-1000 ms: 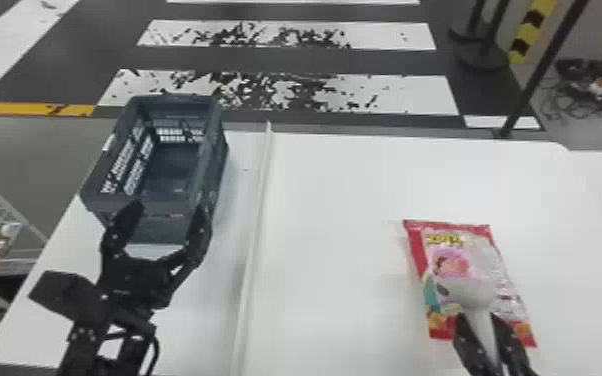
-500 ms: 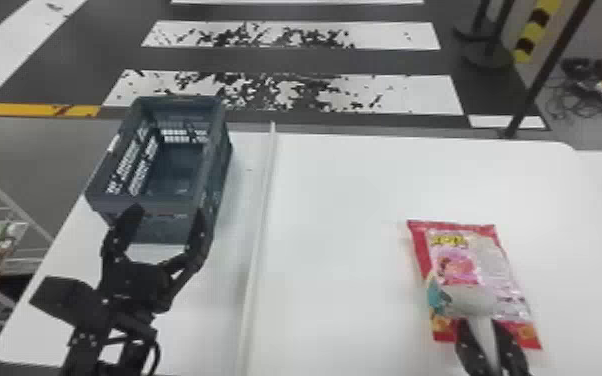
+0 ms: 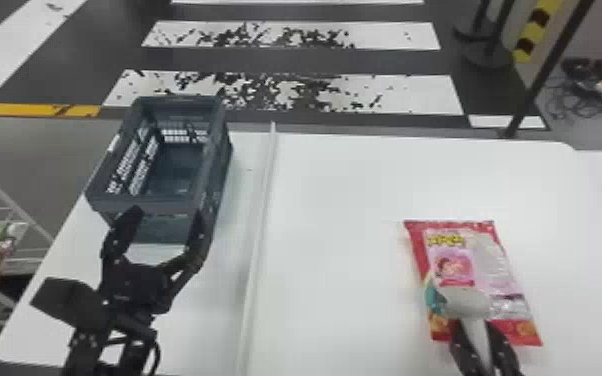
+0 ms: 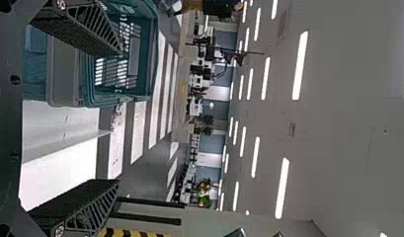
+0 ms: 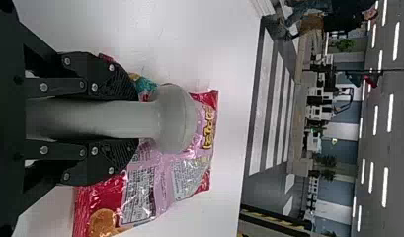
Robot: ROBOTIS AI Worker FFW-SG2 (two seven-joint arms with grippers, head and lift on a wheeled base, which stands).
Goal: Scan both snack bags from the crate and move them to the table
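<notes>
Right jaws around scanner (image 3: 466, 303), snack bag (image 3: 487, 260) lengthwise forward

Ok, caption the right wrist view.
Black pincer gripping a grey, bulb-headed scanner over a glossy red-and-pink snack bag.

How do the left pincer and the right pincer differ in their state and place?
The left pincer is open and empty, while the right pincer is closed on a grey scanner. The left pincer is at the crate's near end; the right pincer is over the snack bag. Both are black.
</notes>
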